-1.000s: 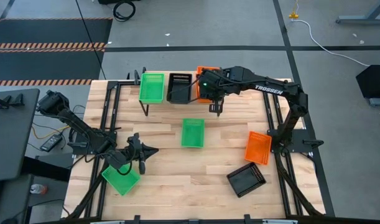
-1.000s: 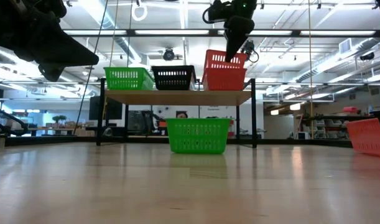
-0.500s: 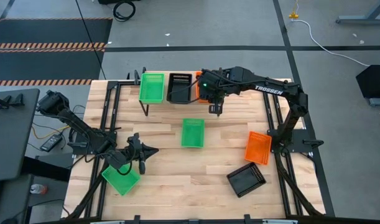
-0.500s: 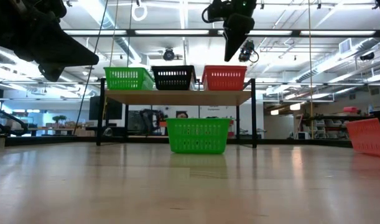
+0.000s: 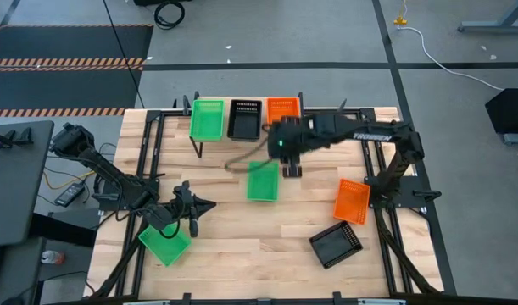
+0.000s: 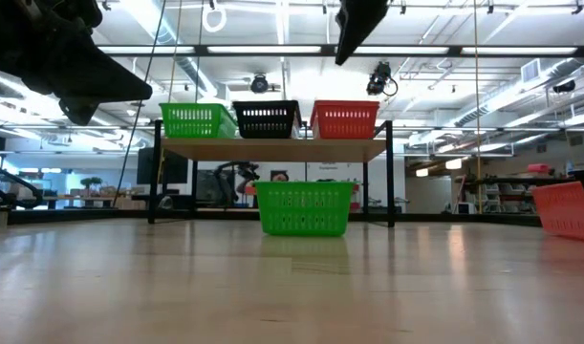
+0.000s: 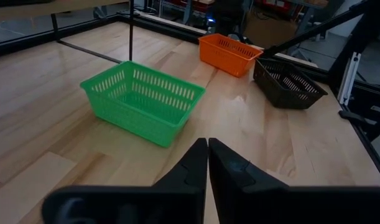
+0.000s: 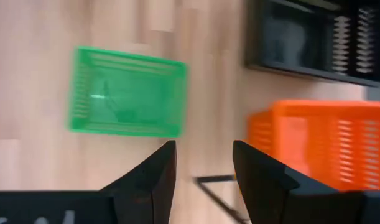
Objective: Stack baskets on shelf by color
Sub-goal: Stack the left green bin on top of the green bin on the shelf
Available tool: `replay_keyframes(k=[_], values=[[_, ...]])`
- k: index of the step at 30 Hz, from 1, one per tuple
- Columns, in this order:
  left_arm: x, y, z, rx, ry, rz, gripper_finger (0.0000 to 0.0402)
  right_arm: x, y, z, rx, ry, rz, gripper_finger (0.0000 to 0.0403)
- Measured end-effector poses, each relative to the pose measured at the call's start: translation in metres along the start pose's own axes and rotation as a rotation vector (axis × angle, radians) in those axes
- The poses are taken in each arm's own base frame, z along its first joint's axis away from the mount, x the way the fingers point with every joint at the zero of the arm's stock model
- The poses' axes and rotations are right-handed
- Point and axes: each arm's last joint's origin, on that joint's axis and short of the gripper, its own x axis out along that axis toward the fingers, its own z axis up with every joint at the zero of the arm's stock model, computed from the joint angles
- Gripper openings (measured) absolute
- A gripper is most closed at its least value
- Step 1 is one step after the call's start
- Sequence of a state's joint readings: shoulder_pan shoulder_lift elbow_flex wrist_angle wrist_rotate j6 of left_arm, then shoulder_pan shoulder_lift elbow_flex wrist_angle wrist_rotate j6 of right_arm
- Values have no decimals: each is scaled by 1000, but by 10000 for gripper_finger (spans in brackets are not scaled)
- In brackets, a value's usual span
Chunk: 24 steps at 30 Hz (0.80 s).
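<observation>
From my station I noted the left end effector [image 5: 193,222] idle at the near-left of the table [image 5: 242,254], fingers pinched together on nothing, a green basket [image 5: 164,243] just beside it. On the shelf [image 6: 272,148] stood one green [image 5: 207,119], one black [image 5: 244,119] and one orange basket [image 5: 282,108], left to right, while the loose green basket [image 5: 261,182] lay mid-table, long axis running front to back. The right end effector [image 5: 292,168], fingers parted and empty, hung just to that basket's right and farther back than the left gripper, with bare boards around; an orange [image 5: 352,201] and a black basket [image 5: 336,244] lay well right.
</observation>
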<state>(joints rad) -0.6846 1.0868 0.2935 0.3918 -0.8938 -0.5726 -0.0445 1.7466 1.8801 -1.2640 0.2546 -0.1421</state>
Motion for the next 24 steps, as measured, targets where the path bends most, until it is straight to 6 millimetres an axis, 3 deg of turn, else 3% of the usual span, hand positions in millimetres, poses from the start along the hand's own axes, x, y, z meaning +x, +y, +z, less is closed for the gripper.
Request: replay_keyframes(k=[7,14,18,24], values=[[0,0,0,-1,0,0,18,5,50,-4,-34,46,54,165],[0,-5,5,3,-3,-56,31,35,78,-27,-81,192,66,165],[2,-25,29,86,13,-146,36,51,90,-39,-100,250,67,165],[8,-57,71,266,204,-40,36,71,108,-51,-112,255,85,165]])
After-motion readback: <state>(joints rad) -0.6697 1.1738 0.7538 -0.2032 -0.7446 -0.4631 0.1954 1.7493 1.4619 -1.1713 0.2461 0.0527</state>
